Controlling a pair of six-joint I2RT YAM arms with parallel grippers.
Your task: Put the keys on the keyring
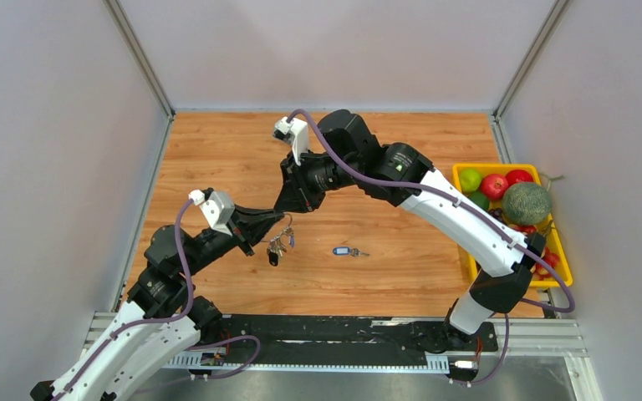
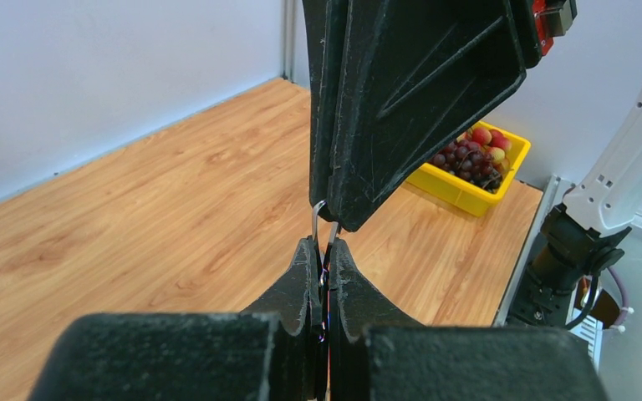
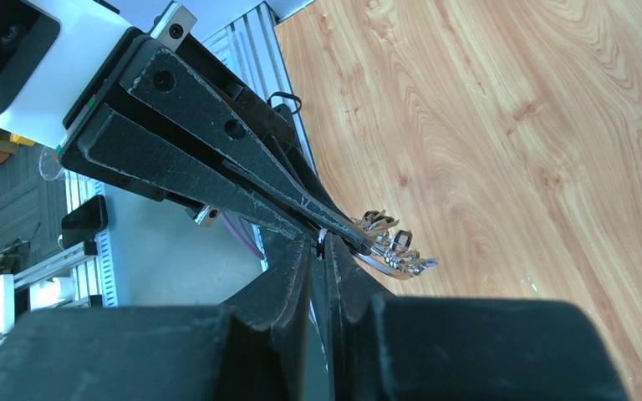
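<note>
Above the middle of the wooden tabletop [image 1: 217, 159], the left gripper [image 1: 266, 230] and the right gripper [image 1: 288, 203] meet tip to tip, both lifted off the wood. Each is pinched shut on the keyring [image 2: 316, 219]. In the left wrist view, the left gripper's fingers are pressed together around the lower part of the thin wire loop. The right gripper comes down from above and clamps the upper part. A bunch of keys [image 1: 277, 245] hangs from the ring just below the two tips, clear of the tabletop; in the right wrist view they fan out beside the left gripper's tip. A loose key [image 1: 347, 251] with a blue tag lies flat on the wood, to the right of the bunch and apart from it. A yellow bin [image 1: 489, 166] of fruit [image 1: 527, 202] sits at the right edge.
</note>
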